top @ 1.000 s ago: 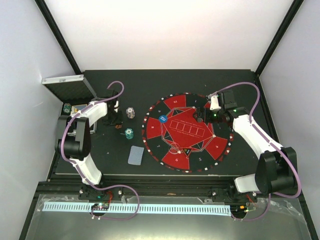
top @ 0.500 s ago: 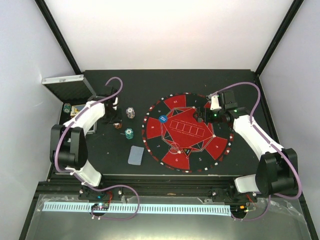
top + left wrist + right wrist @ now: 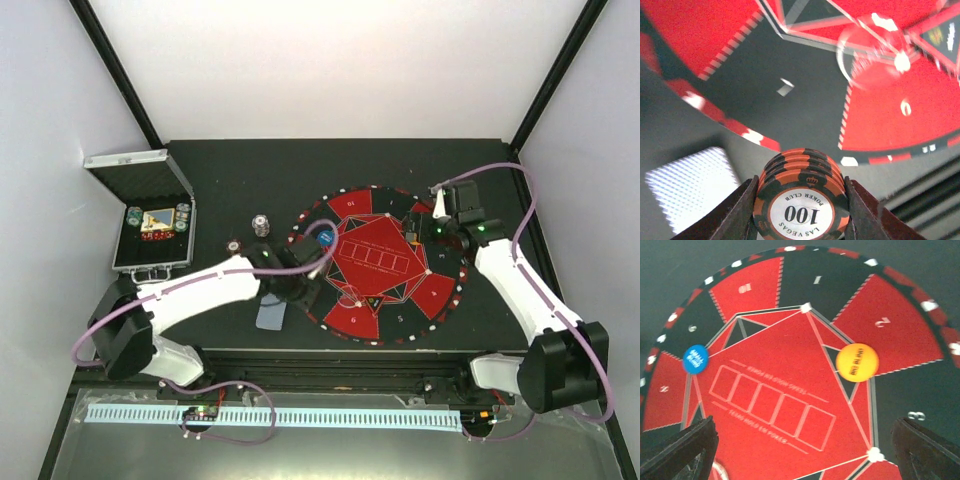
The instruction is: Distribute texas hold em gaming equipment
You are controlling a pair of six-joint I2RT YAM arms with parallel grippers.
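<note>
Your left arm has swung out of the upper left of the overhead view and down to the lower centre. The left gripper now sits at the lower-left rim of the round mat, just above the playing card. That move uncovers the silver case, which stands with its lid open. Your right gripper has barely shifted – its jaws are spread wide with nothing between them, over the mat's upper right.

The left jaws are clenched on a stack of poker chips, held over the mat's edge.

The table is matt black, walled by plain white panels with black corner posts.

The chips are ribbed discs, orange and black at the edge, with a glossy white "100" face. The card's back is finely cross-hatched – the yellow button and blue button lie flat on the mat.
</note>
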